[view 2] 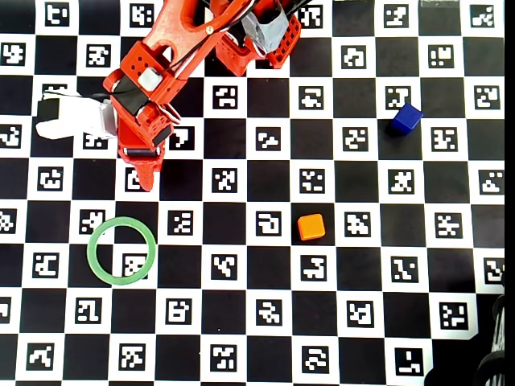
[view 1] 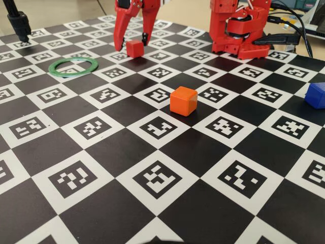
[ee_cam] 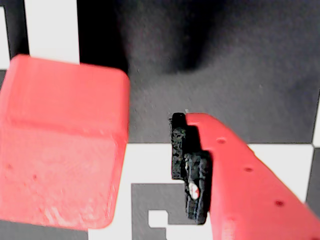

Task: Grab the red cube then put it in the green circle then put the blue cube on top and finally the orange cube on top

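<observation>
The red cube [view 1: 134, 48] sits on the checkered mat at the back, between the two fingers of my red gripper [view 1: 133, 42]. The gripper is open, with a gap on each side of the cube. In the wrist view the cube [ee_cam: 60, 150] fills the left side; one finger [ee_cam: 245, 175] with its black pad stands apart on its right, and the other finger is out of frame. My arm hides the cube in the overhead view. The green circle [view 1: 73, 66] lies empty left of the gripper. The orange cube [view 1: 183, 100] is mid-mat. The blue cube [view 1: 316, 95] is at the right edge.
The arm's red base [view 1: 238, 30] stands at the back right with cables beside it. A black stand [view 1: 19, 23] is at the back left. In the overhead view the ring [view 2: 121, 250] lies just below the gripper [view 2: 145, 178].
</observation>
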Robot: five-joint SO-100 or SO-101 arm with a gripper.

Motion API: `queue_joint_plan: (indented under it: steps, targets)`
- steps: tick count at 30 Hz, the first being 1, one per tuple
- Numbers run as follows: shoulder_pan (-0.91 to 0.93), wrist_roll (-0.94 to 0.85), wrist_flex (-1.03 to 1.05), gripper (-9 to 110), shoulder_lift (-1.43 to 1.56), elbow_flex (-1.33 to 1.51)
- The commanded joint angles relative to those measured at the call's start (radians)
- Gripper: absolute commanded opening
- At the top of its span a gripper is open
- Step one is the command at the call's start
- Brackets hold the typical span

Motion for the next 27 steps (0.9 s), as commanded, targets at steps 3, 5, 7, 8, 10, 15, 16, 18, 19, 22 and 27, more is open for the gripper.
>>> queue_joint_plan:
  steps: [3, 5, 7, 8, 10, 15, 16, 18, 19, 22, 27]
  targets:
    - [0.002, 0.005, -0.023, 42, 0.002, -0.012]
    - [0.000, 0.011, -0.025, 42, 0.000, -0.014]
    - [0.000, 0.020, -0.025, 42, -0.005, -0.020]
    - [-0.002, 0.025, -0.025, 42, -0.008, -0.023]
    - [-0.005, 0.031, -0.018, 42, -0.012, -0.029]
    - [-0.014, 0.043, -0.015, 42, -0.015, -0.031]
    - [-0.014, 0.046, -0.015, 42, -0.015, -0.031]
    - [-0.014, 0.055, -0.018, 42, -0.015, -0.031]
    - [-0.014, 0.061, -0.018, 42, -0.015, -0.031]
    - [-0.017, 0.081, -0.018, 42, -0.017, -0.032]
    - [-0.023, 0.138, -0.015, 42, -0.025, -0.041]
